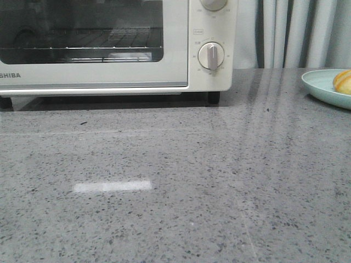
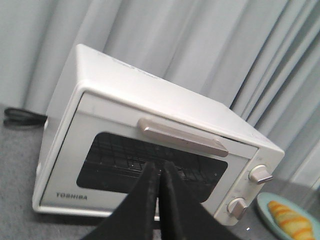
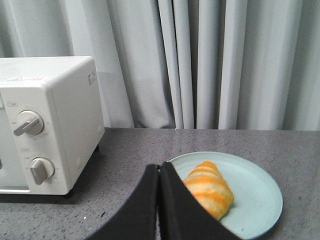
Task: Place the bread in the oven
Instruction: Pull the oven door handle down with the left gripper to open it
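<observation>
Both my tools, left tool (image 2: 159, 167) and right tool (image 3: 159, 170), are clenched empty; I should first hook the oven (image 2: 150, 145) handle (image 2: 182, 137) squarely, leaving the bread (image 3: 209, 189) on its plate (image 3: 255, 200)

This looks like a mock kitchen set up for testing. A cream-white toaster oven (image 1: 109, 44) stands on a speckled grey stone-look tabletop (image 1: 175, 181). Just right of the oven, a pale green plate (image 3: 255, 200) carries a bread roll (image 3: 210, 190). Behind the oven hang plain grey curtains (image 3: 210, 60).
</observation>
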